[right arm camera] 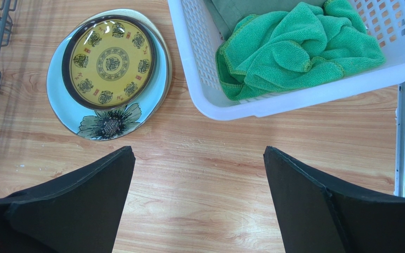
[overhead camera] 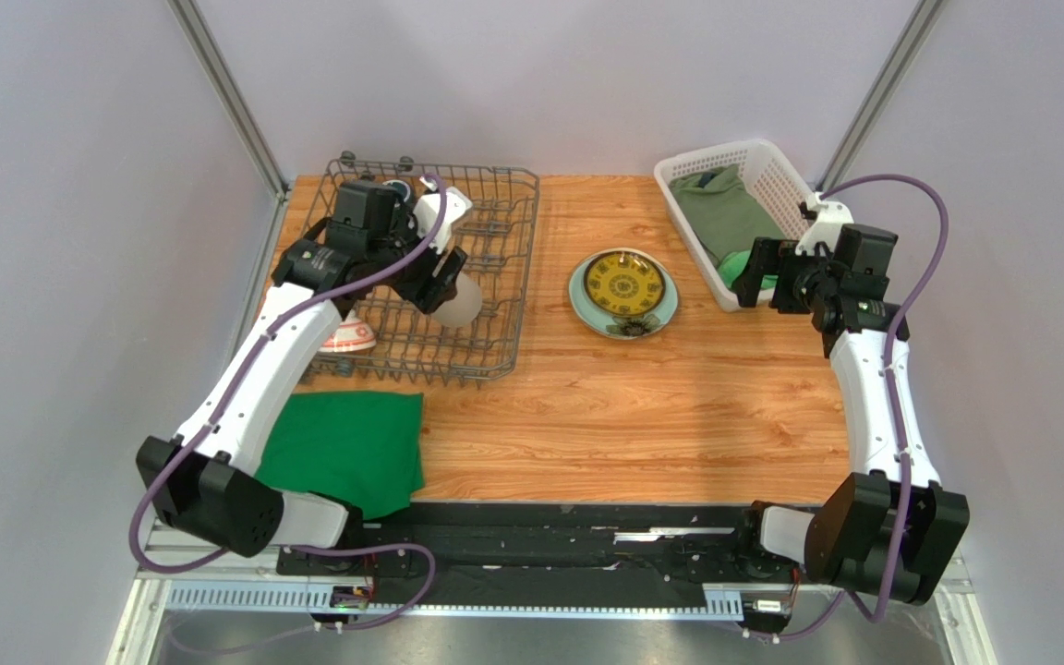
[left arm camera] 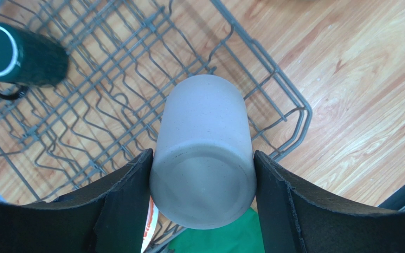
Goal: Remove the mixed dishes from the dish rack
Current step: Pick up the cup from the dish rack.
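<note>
Resting inside the dish rack [overhead camera: 496, 263], the dark green mug [left arm camera: 25, 52] sits apart from the left gripper [left arm camera: 202, 174], whose jaws pinch the beige handleless cup [left arm camera: 204, 142] above the rack's wires. Right of the rack, the yellow patterned plate [right arm camera: 110, 60] lies on the pale teal plate [right arm camera: 64, 113]. Farther right of the rack, the right gripper [right arm camera: 199, 179] hangs with its jaws spread, holding nothing.

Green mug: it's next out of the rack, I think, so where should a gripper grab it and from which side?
Across the mug's round body, coming down from above, I'd say. It stands upside down on the rack wires, so both flanks of the barrel are exposed. Its thin handle sticks out at the side, a poor hold.
</note>
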Action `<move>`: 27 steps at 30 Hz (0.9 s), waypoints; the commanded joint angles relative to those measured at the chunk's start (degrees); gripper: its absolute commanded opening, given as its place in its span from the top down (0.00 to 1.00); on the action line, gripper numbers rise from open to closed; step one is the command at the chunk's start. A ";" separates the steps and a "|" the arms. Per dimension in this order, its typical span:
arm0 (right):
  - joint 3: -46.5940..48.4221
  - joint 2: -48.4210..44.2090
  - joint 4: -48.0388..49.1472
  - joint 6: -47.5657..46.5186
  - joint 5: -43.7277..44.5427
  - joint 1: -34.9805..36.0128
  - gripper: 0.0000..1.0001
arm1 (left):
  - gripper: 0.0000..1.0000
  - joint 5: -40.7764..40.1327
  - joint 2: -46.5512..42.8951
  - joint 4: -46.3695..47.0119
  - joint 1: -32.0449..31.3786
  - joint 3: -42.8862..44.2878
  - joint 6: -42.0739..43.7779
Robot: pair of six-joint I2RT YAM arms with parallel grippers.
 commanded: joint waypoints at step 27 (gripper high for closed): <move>2.81 -1.69 6.74 6.41 -22.41 12.28 0.11 | 1.00 34.54 -3.80 21.49 1.36 5.34 -27.24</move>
